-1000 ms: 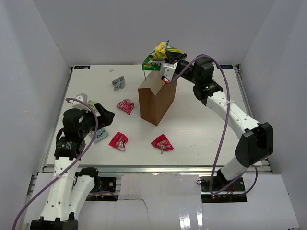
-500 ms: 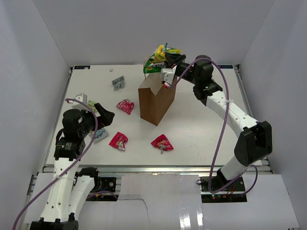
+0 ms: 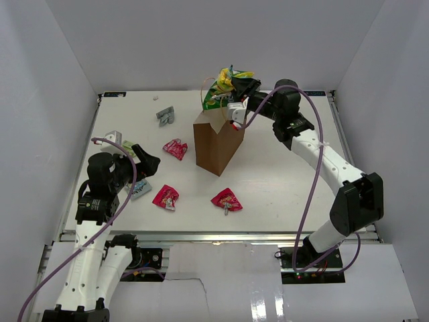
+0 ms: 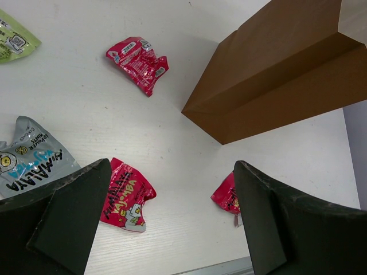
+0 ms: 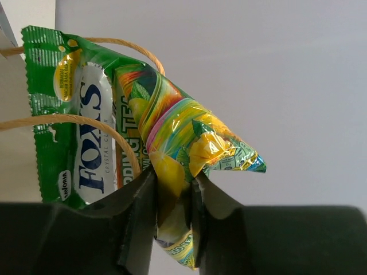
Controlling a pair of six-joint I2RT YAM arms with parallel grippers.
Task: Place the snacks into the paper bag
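- Left gripper (image 3: 149, 163): you have it well above the left side of the table (image 3: 281, 174). Its jaws are spread wide with nothing between them. In its wrist view the two fingers (image 4: 69, 212) frame mostly bare tabletop.
- Light blue packet (image 3: 139, 190): it lies flat just beside the left gripper, on the near side, print up.
- Near-left red packet (image 3: 165, 196): flat on the table, just right of the light blue packet and not touching it.
- Near-right red packet (image 3: 226, 199): flat on the table in front of the bag's near corner, well apart from the near-left one.
- Pale green packet (image 4: 14, 37): it sits at the left of the table beyond the left gripper. From overhead the gripper partly hides it.
- Paper bag (image 3: 216, 144): it stands upright mid-table with its mouth open and one corner turned toward you.
- Far red packet (image 3: 175, 148): crumpled, left of the bag, near it but apart.
- Grey packet (image 3: 164, 115): far left of the table, well apart from everything else.
- Right gripper (image 5: 174, 177): your arm reaches across to just above the bag's far rim. The jaws are clamped on a crumpled edge of the green-yellow packet (image 3: 224, 82).
- Green-yellow packet: it hangs over the bag's mouth. In the wrist view one of the twisted loop handles (image 5: 86, 118) crosses in front of it.
- Uncertain: most of the packet shows above the rim. You cannot tell from either view whether its lower edge has dipped inside.
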